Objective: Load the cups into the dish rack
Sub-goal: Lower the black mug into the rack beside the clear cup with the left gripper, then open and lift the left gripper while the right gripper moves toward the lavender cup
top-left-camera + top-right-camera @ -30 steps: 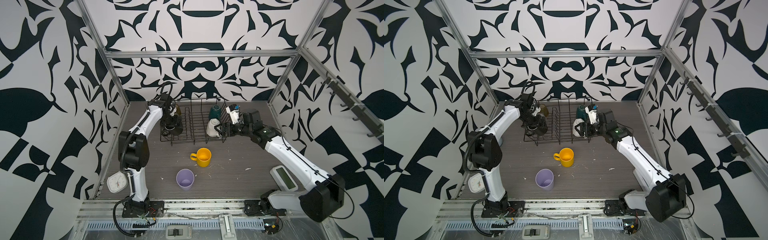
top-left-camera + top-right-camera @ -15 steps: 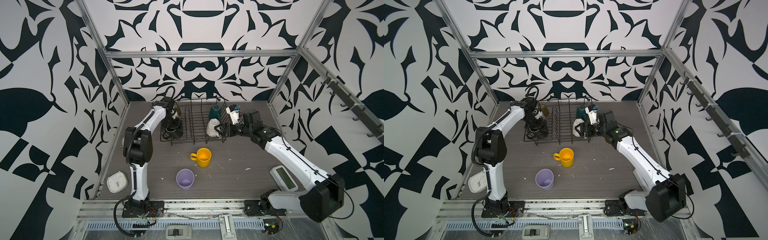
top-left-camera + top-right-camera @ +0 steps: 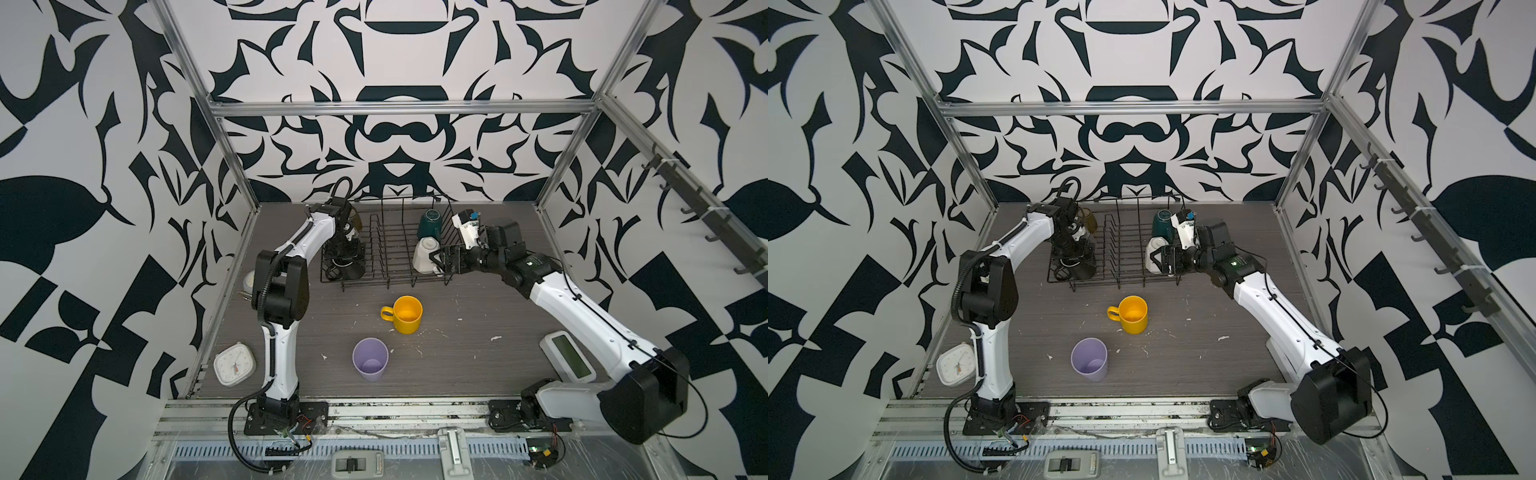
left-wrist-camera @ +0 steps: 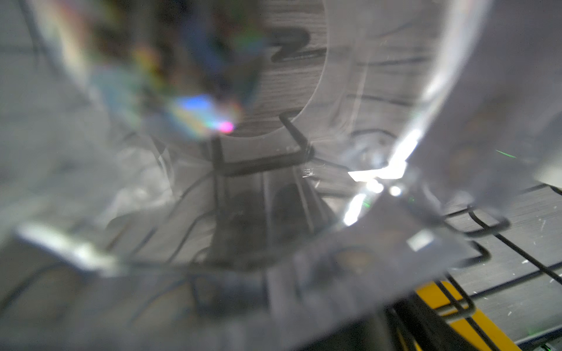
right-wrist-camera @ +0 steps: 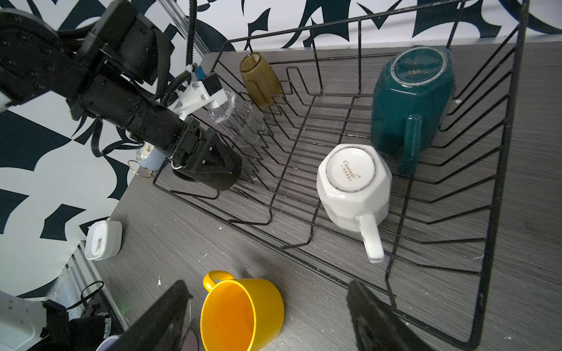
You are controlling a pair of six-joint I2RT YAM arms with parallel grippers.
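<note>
**Five cups in the dish rack, two on the table**

Dish rack: far middle of the table, long axis left to right in both top views.

Right end of the rack: cream mug nearer, dark-green mug behind it. Both inverted, bases up, long axes near vertical, handles turned toward the right gripper.

Left end of the rack: amber tumbler at the far corner, long axis tilted. Clear tumbler next to it, also tilted, upper end aimed at the left arm's wrist, blurring the whole left wrist view. Black mug at the near corner, handle to the left in both top views; which end is up, not readable.

On the table, in front of the rack: yellow mug, upright, mouth up, handle pointing left in both top views. Lilac tumbler, upright, mouth up, nearer the front edge and to the left of the yellow mug.

Left gripper: low against the black mug, holding it.

Right gripper: at the rack's near right corner, close to the cream mug's handle, jaws wide apart, holding nothing.
</note>
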